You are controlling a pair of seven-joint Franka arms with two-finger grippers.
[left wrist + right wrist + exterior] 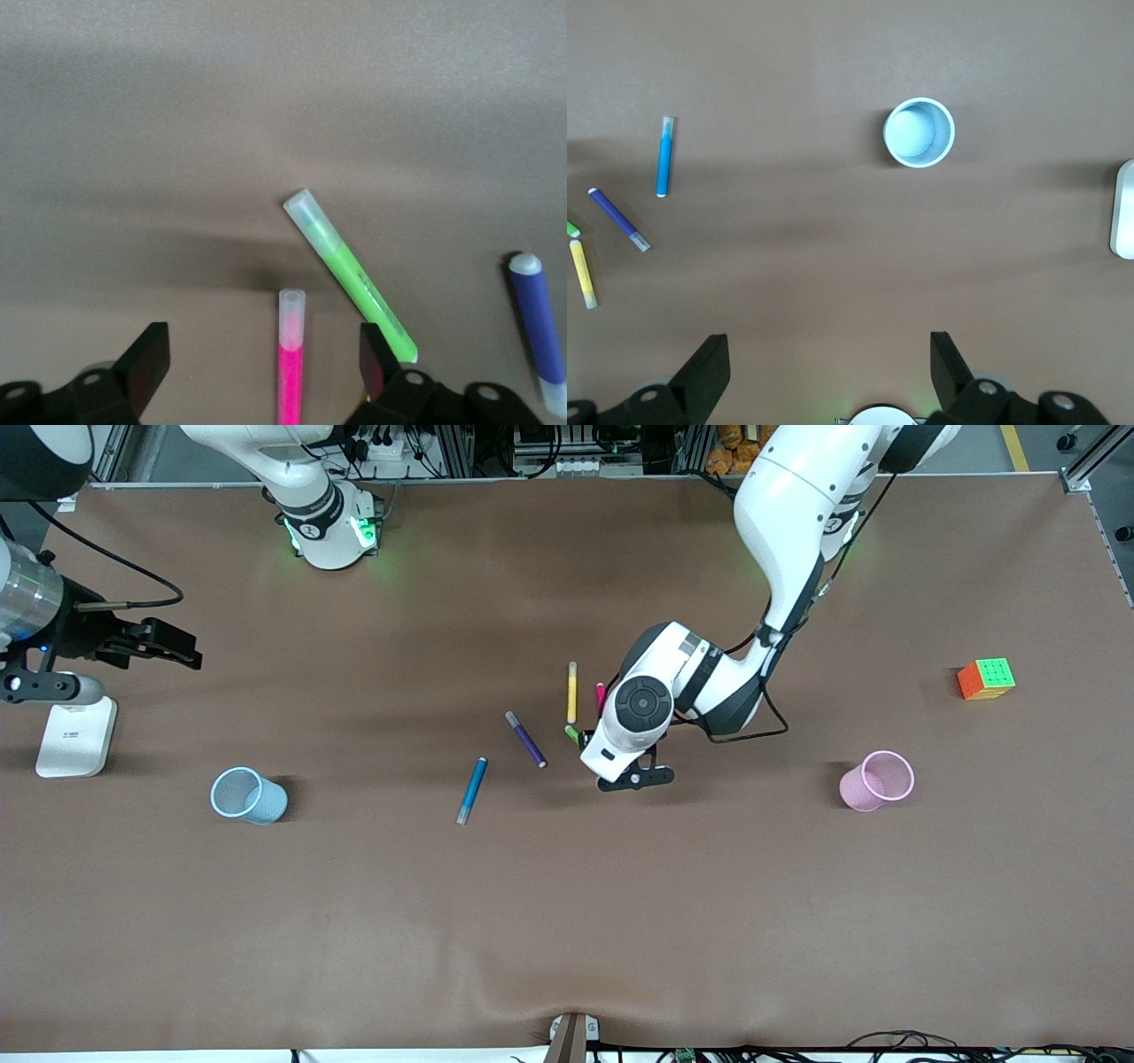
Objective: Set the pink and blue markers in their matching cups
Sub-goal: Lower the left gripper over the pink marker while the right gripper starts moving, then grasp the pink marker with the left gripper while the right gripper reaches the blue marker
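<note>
My left gripper [259, 361] is open and low over the table's middle, its fingers on either side of the magenta-pink marker [291, 365], not touching it. In the front view the left hand [640, 713] covers most of that marker [600, 693]. The blue marker [471, 790] lies on the table toward the right arm's end; it also shows in the right wrist view [664, 157]. The light blue cup [248, 794] stands upright farther toward that end. The pink cup [876, 780] stands toward the left arm's end. My right gripper [182, 651] is open, empty and waits high, with the blue cup [920, 132] in its view.
A green marker [350, 274] lies right beside the pink one, close to one left finger. A purple marker [525, 739] and a yellow marker [572, 691] lie nearby. A colour cube [986, 678] sits near the left arm's end, a white block [76, 735] near the right arm's end.
</note>
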